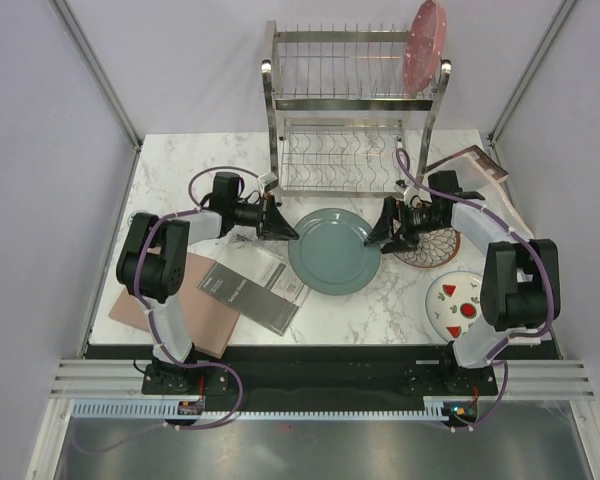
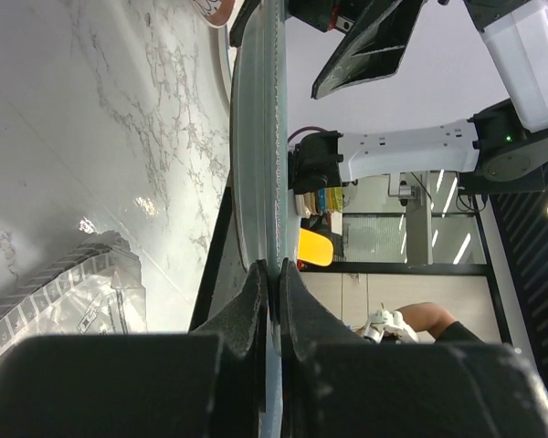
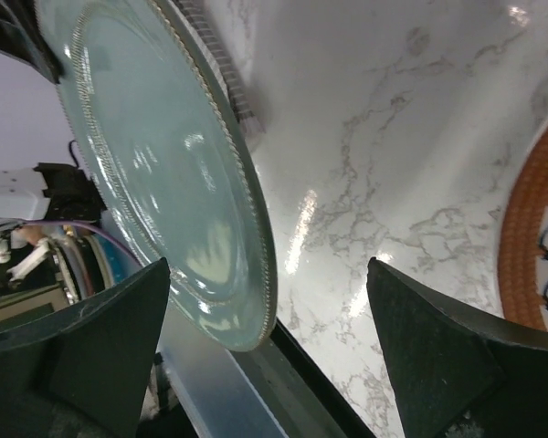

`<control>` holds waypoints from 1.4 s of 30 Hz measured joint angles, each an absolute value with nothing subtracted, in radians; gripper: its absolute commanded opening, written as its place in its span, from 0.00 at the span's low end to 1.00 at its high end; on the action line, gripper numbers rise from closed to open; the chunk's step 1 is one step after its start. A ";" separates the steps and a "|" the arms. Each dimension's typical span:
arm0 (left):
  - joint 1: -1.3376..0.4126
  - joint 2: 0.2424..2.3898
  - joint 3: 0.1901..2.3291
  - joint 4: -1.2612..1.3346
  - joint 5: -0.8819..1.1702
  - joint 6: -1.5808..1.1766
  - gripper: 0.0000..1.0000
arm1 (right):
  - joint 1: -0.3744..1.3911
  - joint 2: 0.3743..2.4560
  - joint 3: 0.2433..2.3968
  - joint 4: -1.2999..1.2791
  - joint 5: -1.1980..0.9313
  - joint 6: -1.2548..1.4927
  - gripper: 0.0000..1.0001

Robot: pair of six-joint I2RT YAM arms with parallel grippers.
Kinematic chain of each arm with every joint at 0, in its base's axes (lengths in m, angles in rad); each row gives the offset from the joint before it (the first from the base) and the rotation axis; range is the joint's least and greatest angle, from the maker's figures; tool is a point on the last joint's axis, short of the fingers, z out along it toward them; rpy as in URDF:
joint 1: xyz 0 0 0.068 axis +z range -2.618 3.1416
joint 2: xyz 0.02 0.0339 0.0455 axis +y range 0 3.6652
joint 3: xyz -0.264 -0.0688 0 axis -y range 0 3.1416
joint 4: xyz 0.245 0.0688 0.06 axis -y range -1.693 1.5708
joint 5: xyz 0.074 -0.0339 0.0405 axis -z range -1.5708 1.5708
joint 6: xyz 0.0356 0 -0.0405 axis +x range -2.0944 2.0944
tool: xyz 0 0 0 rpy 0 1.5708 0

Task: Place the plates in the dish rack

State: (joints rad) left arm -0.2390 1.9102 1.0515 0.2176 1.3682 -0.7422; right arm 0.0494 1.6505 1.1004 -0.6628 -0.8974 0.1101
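The grey-green plate (image 1: pixel 332 250) is in the middle of the table, and my left gripper (image 1: pixel 283 230) is shut on its left rim. The left wrist view shows this plate (image 2: pixel 256 137) edge-on, pinched between the fingertips of the left gripper (image 2: pixel 274 274). My right gripper (image 1: pixel 380 235) stands open at the plate's right rim. In the right wrist view the plate (image 3: pixel 155 164) has its rim between the wide fingers (image 3: pixel 100 338) and touches neither. The pink plate (image 1: pixel 425 45) stands upright in the dish rack's (image 1: pixel 355 130) top tier. The brown-rimmed plate (image 1: pixel 435 248) and the strawberry plate (image 1: pixel 458 303) lie at the right.
A brown board (image 1: pixel 175 305) and a dark booklet (image 1: pixel 250 290) lie at the front left, close to the left arm. Another flat packet (image 1: pixel 480 160) lies at the back right beside the rack. The brown-rimmed plate (image 3: pixel 530 237) sits under my right gripper.
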 measured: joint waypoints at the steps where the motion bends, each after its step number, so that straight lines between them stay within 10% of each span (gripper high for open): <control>1: -0.239 1.910 1.052 0.216 1.369 -0.742 0.02 | 0.049 1.662 1.100 -0.652 -0.919 0.120 0.95; 10: -0.239 1.910 1.066 0.216 1.368 -0.742 0.02 | 0.051 1.739 1.102 -0.588 -1.023 0.183 0.81; 16: -0.239 1.913 1.074 0.216 1.369 -0.743 0.02 | 0.064 1.769 1.104 -0.516 -1.100 0.255 0.54; 36: -0.231 2.022 1.102 0.341 1.418 -0.800 0.02 | 0.089 1.760 1.069 -0.440 -1.122 0.322 0.37; 42: -0.231 2.022 1.102 0.398 1.425 -0.840 0.04 | 0.096 1.752 1.069 -0.438 -1.100 0.317 0.05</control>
State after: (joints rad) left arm -0.2306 2.0224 1.1019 0.3981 1.4246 -0.8402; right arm 0.0963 1.7515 1.0687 -0.4381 -1.1000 0.3168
